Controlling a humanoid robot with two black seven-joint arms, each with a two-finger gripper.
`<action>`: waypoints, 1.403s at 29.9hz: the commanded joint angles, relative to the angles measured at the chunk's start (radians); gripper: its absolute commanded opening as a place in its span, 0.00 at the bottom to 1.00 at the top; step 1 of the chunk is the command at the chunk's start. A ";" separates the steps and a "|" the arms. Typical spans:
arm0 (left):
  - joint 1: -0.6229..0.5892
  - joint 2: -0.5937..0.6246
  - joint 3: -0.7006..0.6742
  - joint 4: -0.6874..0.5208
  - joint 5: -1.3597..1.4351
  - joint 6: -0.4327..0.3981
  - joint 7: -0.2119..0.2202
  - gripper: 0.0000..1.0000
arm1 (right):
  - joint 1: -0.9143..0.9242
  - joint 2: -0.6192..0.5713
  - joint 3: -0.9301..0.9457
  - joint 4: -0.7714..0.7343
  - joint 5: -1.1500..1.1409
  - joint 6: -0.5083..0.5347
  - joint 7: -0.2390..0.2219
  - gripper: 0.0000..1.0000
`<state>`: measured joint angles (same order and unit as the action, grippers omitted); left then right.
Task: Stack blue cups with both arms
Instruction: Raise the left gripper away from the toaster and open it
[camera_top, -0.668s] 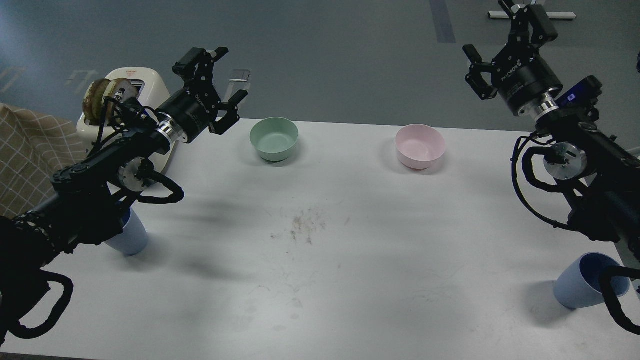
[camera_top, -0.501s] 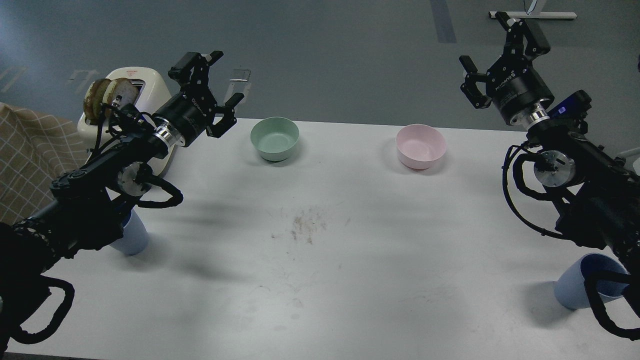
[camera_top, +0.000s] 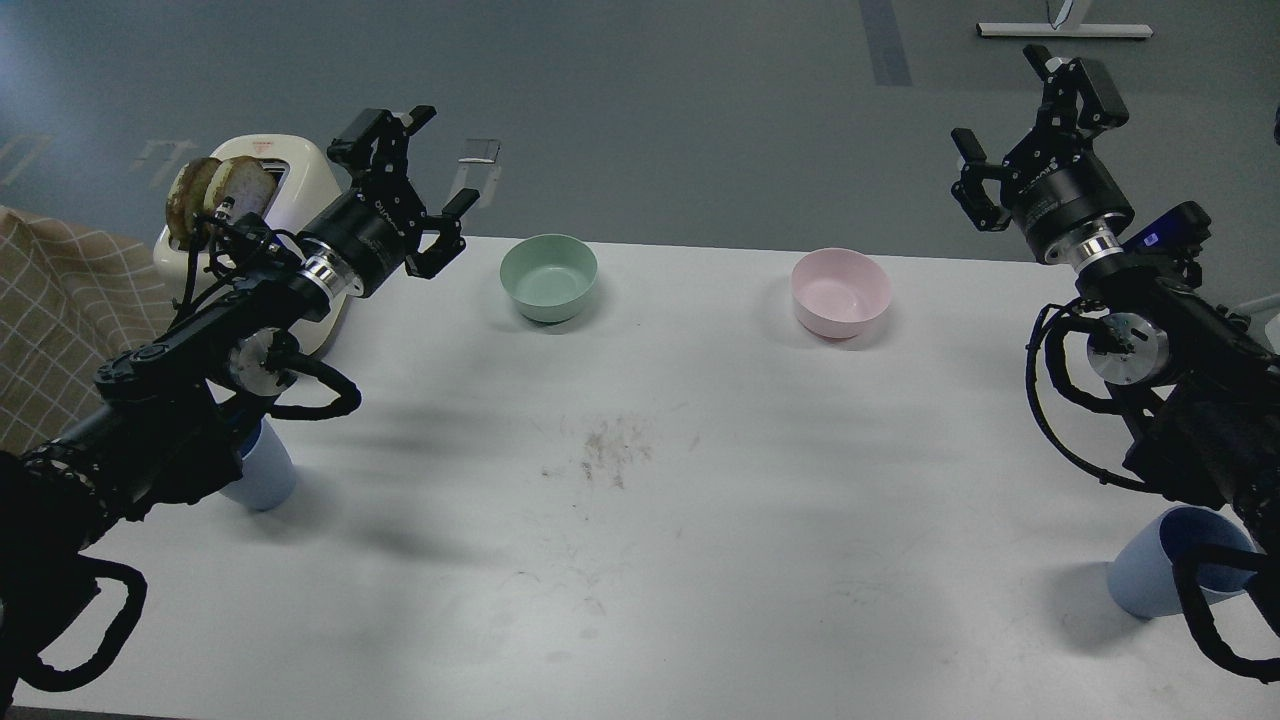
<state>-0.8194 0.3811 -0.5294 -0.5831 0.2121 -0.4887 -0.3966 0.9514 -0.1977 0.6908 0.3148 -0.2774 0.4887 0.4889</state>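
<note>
One blue cup (camera_top: 262, 478) stands on the white table (camera_top: 640, 520) at the left, half hidden under my left arm. The other blue cup (camera_top: 1160, 567) stands at the right front, partly behind my right arm's cable. My left gripper (camera_top: 418, 165) is open and empty, held high above the table's far left, next to the toaster. My right gripper (camera_top: 1020, 115) is open and empty, raised above the far right edge. Both grippers are far from the cups.
A pale green bowl (camera_top: 549, 277) and a pink bowl (camera_top: 840, 292) sit at the back of the table. A cream toaster (camera_top: 255, 190) with bread slices (camera_top: 205, 195) stands at the far left. A checked cloth (camera_top: 55, 320) lies left of it.
</note>
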 joint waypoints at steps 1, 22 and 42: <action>-0.006 0.001 0.002 0.000 0.001 0.000 -0.010 0.98 | 0.001 0.004 -0.004 0.000 0.001 0.000 0.000 1.00; -0.015 0.013 0.002 -0.015 0.007 0.000 -0.092 0.98 | 0.029 0.064 -0.047 -0.065 -0.002 0.000 0.000 1.00; -0.026 0.032 -0.007 -0.041 0.004 0.000 -0.092 0.98 | 0.107 0.104 -0.048 -0.109 -0.002 0.000 0.000 1.00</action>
<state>-0.8450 0.4096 -0.5325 -0.6071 0.2170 -0.4887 -0.4887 1.0496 -0.1076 0.6428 0.2207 -0.2791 0.4887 0.4888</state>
